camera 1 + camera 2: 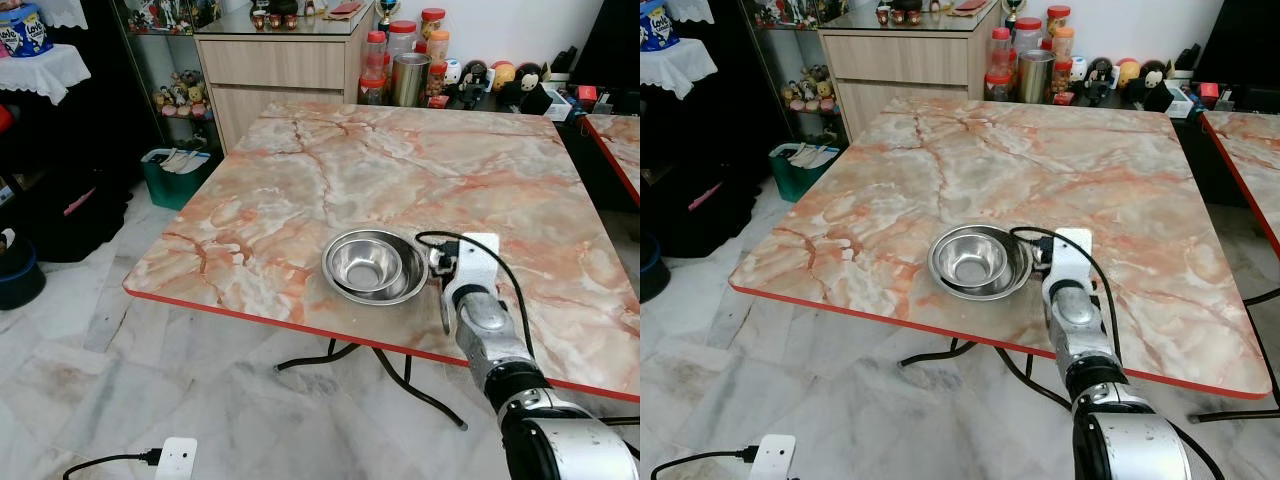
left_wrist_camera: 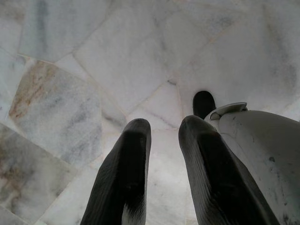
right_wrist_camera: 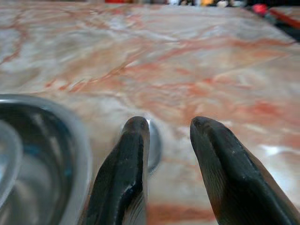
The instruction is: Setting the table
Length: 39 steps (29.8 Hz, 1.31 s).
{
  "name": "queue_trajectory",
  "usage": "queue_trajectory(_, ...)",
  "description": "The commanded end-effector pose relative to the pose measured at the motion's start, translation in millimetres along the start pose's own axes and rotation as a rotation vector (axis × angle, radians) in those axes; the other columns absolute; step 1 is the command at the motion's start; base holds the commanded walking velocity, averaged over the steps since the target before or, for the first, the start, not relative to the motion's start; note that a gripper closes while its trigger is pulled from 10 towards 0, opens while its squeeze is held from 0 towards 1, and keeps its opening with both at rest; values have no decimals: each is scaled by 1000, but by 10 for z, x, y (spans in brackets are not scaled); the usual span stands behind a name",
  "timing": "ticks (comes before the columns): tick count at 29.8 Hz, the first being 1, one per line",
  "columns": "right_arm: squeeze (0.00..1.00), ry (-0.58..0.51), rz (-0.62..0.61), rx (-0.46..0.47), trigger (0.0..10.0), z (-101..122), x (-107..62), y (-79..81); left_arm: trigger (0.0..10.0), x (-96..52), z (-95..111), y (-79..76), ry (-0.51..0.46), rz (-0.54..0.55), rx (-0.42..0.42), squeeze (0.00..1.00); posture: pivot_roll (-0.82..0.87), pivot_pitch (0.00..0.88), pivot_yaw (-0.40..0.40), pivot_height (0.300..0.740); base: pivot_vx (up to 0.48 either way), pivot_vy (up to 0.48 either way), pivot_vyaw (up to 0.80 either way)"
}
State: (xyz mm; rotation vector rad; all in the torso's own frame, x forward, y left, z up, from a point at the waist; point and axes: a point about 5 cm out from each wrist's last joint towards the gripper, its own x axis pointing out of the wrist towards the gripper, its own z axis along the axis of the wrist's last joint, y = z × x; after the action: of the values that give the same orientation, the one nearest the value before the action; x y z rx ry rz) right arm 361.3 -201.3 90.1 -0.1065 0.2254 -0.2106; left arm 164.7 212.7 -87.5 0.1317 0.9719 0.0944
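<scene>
Marble in pink and orange spreads across the table [image 1: 300,170] before us, red-edged, with jars and a steel cup lined up at its far side. From the left eye view, 2 nested steel bowls [image 1: 375,266] sit near the front edge, the smaller one inside the larger. Our right gripper [image 1: 437,262] reaches in over the tabletop, just beside the bowls' right rim, so the bowls lie to its left. Our right arm is plainly the nearer one.

Over to the right eye view: same picture, bowls just left of the white wrist housing, black cable looping above it.

Left wrist view now: our left gripper [image 2: 161,140] hangs idle over pale marble floor [image 2: 93,70], fingers a narrow gap apart, holding nothing.

Right wrist view: the 2 black fingers stand parted over the table with nothing between them. The big bowl's rim curves off to 1 side, outside the fingers, and a small shiny round edge peeks out behind 1 finger; what it is, we cannot tell. We judge the next move turns on shifting toward that rim.
</scene>
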Motion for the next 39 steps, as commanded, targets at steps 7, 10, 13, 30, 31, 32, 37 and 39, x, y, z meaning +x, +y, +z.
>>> queue_trajectory(7,0,-108,-118,12,10000,113,-9,-144,10000,-6,-24,4,2,-5,-7,0,80,0,31,740,0,0,0)
queue_trajectory(10,0,-310,-35,15,10000,416,-38,-9,10000,0,3,30,-1,12,9,0,73,0,31,740,0,0,0)
queue_trajectory(13,0,-376,20,30,10000,519,-64,85,10000,1,12,33,-4,17,26,0,65,0,30,740,0,0,0)
queue_trajectory(30,0,-407,60,37,10000,516,-100,154,10000,-6,-17,58,0,28,48,0,65,0,39,740,0,-324,0)
queue_trajectory(31,0,-407,60,37,10000,516,-100,154,10000,-6,-17,58,0,28,48,0,65,0,39,740,0,-472,0)
queue_trajectory(32,0,-408,63,36,10000,516,-99,154,10000,-8,-28,52,3,27,49,0,62,0,39,740,0,-469,0)
queue_trajectory(37,0,-408,66,29,10000,523,-94,150,10000,-27,-109,100,27,31,49,0,60,0,35,740,0,-471,0)
queue_trajectory(39,0,-405,70,24,10000,521,-92,154,10000,-36,-142,134,35,34,47,0,61,0,34,740,0,-469,0)
